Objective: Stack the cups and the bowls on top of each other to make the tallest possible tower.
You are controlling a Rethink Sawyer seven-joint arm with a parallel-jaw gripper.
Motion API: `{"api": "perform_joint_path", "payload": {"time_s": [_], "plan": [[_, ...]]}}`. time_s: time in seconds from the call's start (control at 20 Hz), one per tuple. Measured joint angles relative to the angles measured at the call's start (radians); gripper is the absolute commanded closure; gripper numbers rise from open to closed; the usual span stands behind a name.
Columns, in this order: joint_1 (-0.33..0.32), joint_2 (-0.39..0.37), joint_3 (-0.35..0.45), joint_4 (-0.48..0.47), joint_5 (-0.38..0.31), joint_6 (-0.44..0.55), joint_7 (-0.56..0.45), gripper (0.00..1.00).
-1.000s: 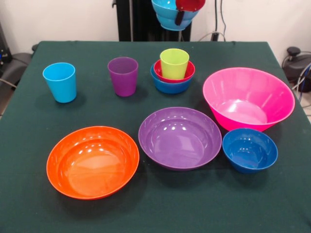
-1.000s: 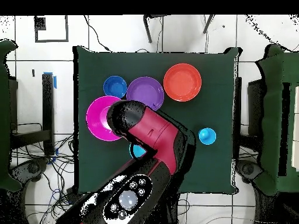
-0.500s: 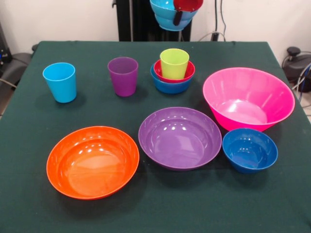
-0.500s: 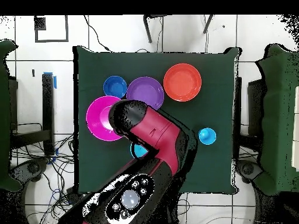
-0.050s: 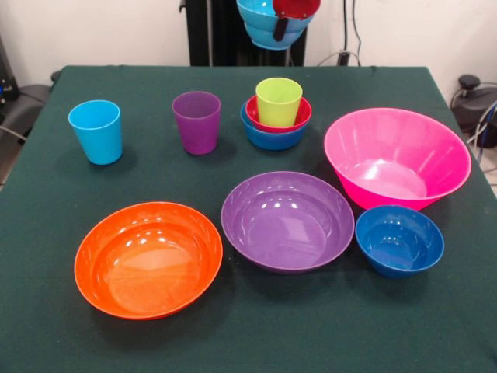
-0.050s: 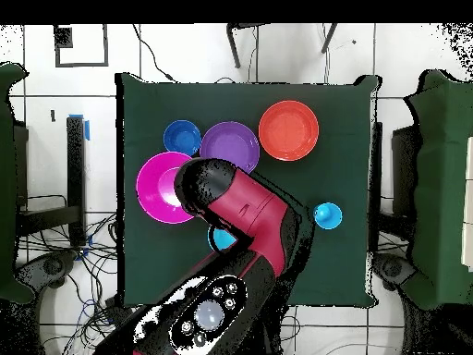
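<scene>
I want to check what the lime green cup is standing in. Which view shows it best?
The front view. There the lime green cup stands upright in the red bowl, which is nested in a blue bowl. In the overhead view the arm covers that spot, so the cup does not show.

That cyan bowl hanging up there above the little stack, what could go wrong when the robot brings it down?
The cyan bowl is gripped only at its rim by the gripper, so it might tilt or slip.

It probably has to land on the lime green cup, a narrow, tall support; an off-centre drop could tip the cup out of the red bowl.

The purple cup stands close by and could get knocked.
</scene>
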Motion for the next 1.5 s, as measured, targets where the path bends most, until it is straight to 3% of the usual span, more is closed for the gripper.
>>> {"api": "perform_joint_path", "payload": {"time_s": [1.5], "plan": [[-0.013, 0.034, 0.035, -0.020, 0.004, -0.074, 0.000, 1.00]]}}
